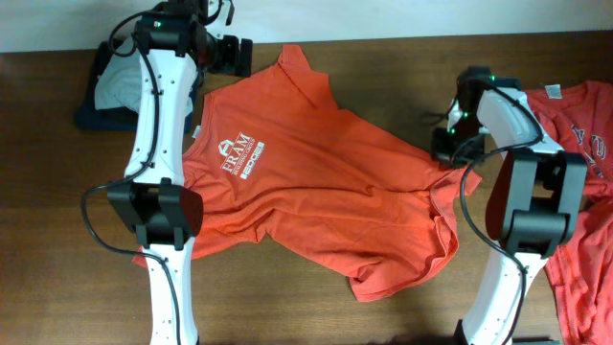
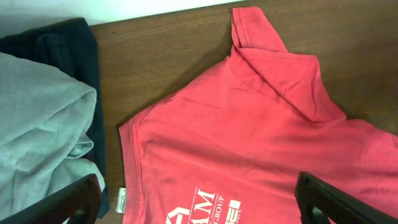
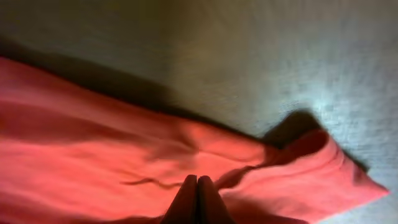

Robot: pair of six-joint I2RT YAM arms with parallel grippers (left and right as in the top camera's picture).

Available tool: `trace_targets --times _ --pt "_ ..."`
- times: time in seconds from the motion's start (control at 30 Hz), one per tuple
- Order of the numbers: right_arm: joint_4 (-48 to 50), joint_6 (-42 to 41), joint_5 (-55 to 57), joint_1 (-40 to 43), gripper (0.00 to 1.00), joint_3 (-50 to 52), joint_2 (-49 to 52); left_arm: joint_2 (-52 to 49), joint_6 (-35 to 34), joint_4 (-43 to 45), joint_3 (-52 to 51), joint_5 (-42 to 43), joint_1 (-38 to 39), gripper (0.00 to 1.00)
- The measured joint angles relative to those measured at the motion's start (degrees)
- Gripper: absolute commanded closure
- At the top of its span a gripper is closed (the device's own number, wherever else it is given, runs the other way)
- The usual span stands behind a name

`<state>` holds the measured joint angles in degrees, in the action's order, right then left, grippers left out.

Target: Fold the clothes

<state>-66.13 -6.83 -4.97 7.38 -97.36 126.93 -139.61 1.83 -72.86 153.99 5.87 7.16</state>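
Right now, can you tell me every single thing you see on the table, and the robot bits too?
logo shirt: one, orange-red with white print, spread out mid-table
second shirt: one, orange-red with white letters, at the right edge
grey cloth: one, light grey, bunched at the far left, lying on the dark cloth
dark cloth: one, navy or black, under the grey cloth
table: one, brown wood, under it all
left gripper: one, black fingers, open above the logo shirt's collar
right gripper: one, dark fingers, shut on the logo shirt's right side
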Motion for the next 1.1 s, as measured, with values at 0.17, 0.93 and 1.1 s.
trace_targets --times 0.17,0.93,1.1 --pt "0.26 0.04 2.01 1.62 0.96 3.02 -0.02 0.00 0.00 0.02 0.00 -0.02 0.00 0.01" --pt "-5.27 0.61 9.62 8.28 0.95 3.21 -0.44 0.00 0.00 2.75 0.00 -0.02 0.00 0.01" --pt "-4.74 0.61 9.62 8.26 0.95 3.19 -0.44 0.00 -0.13 6.54 0.00 0.02 0.00 0.36"
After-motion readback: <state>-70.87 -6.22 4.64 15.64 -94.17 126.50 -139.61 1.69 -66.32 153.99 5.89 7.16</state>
